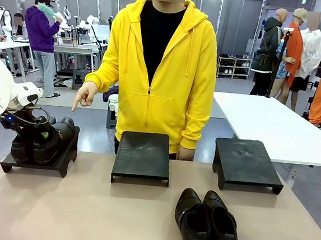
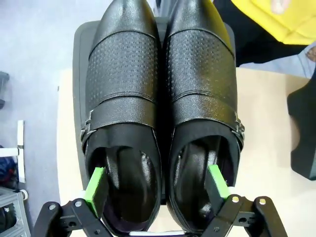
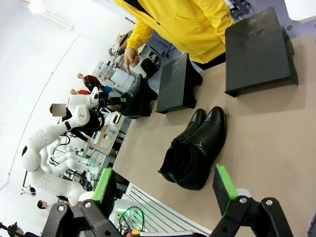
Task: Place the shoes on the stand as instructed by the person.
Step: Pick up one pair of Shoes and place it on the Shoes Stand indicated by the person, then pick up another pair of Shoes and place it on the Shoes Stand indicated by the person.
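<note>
Tan tabletop (image 1: pixel 73 213) carries everything, and the person (image 1: pixel 169 87) in a yellow hoodie stands at its far edge. Three black stands sit in a row along the far side: the left stand (image 1: pixel 61 164), the middle stand (image 1: pixel 141 155) and the right stand (image 1: pixel 247 161). The middle and right ones are bare.

One pair of shoes (image 1: pixel 49 138) sits on the left stand, the two side by side and touching. The other pair (image 1: pixel 207 228) lies flat on the tabletop at the near edge, right of centre and closer to the right stand. Its long axis runs near to far, toes toward the person and heels toward the robot. The person's hand (image 1: pixel 85 95) points a finger down toward the left stand.

White left arm (image 1: pixel 0 92) comes in over the left stand from the near left. Its left end effector (image 2: pixel 157 183) is released: the fingers stand wide apart, one green pad inside each shoe's opening, and nothing is pinched between them. The right end effector (image 3: pixel 165 190) is also spread wide and holds nothing. It hangs above the near edge with the other pair just ahead of it and below, heels closest.

By my reading the pair on the tabletop comes next, and the right arm is the nearer one. A grasp from the heel end, across the two inner walls, looks the natural approach.
</note>
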`<state>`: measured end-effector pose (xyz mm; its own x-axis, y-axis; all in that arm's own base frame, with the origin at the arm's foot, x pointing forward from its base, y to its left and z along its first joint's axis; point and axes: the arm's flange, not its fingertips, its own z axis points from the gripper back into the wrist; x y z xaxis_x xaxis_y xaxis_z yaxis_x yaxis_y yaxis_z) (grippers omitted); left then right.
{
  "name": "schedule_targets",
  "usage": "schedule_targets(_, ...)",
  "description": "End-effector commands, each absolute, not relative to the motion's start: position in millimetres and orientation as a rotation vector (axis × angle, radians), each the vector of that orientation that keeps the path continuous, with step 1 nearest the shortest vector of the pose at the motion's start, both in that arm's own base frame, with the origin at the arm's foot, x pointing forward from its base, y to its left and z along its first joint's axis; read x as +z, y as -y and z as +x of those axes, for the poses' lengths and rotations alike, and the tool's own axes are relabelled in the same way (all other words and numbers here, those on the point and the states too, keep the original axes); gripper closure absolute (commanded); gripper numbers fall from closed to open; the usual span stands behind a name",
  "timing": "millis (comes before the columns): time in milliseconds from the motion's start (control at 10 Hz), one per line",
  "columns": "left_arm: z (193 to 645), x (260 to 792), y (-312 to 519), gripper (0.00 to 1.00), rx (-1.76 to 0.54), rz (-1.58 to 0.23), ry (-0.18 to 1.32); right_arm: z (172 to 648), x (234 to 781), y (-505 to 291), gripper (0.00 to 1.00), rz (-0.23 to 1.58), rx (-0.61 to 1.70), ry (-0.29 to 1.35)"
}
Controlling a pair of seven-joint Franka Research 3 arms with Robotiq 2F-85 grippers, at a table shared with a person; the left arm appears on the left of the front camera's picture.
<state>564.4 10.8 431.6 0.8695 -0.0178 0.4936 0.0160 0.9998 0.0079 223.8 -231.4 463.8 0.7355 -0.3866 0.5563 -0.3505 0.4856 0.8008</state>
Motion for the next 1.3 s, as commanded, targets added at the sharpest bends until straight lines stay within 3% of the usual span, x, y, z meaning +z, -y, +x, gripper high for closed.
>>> schedule_targets(0,551.1,444.6,-11.7,0.00,-0.030,-0.041,0.539,225.0,465.7,231.9,0.00,1.099,-0.015,0.790)
schedule_targets(1200,564.4,431.6,-10.8,0.00,-0.018,0.004,0.516,225.0,465.7,231.9,0.00,1.099,-0.015,0.790)
